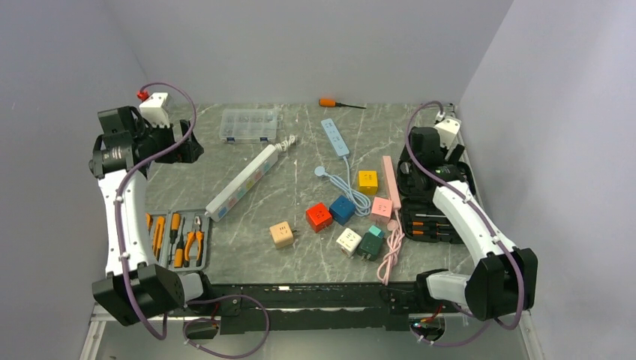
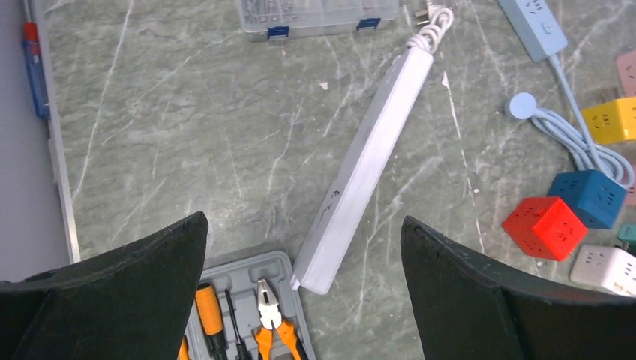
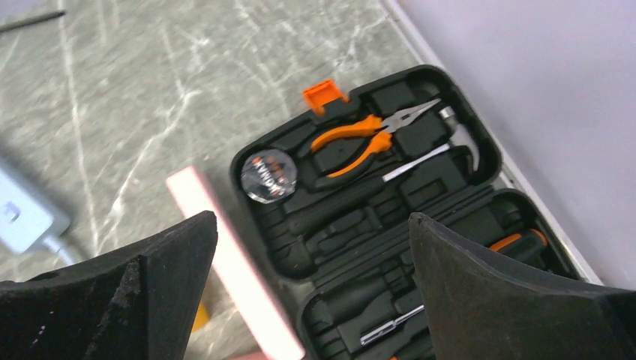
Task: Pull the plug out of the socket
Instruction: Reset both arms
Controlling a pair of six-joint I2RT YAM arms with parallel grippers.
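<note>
Both claws open wide, empty: left claw (image 2: 304, 225), right claw (image 3: 313, 217). Green plug (image 1: 370, 243) near, right of middle on desk (image 1: 315, 262), looks stuck in dark green cube (image 1: 349, 240). Likely light, hard, smooth. Pinch plug sides, hold cube.

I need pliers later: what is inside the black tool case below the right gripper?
The black tool case holds orange-handled long-nose pliers, a hammer and what looks like a round clear box of small parts. Fingers of the open right gripper hide its nearer slots.
</note>
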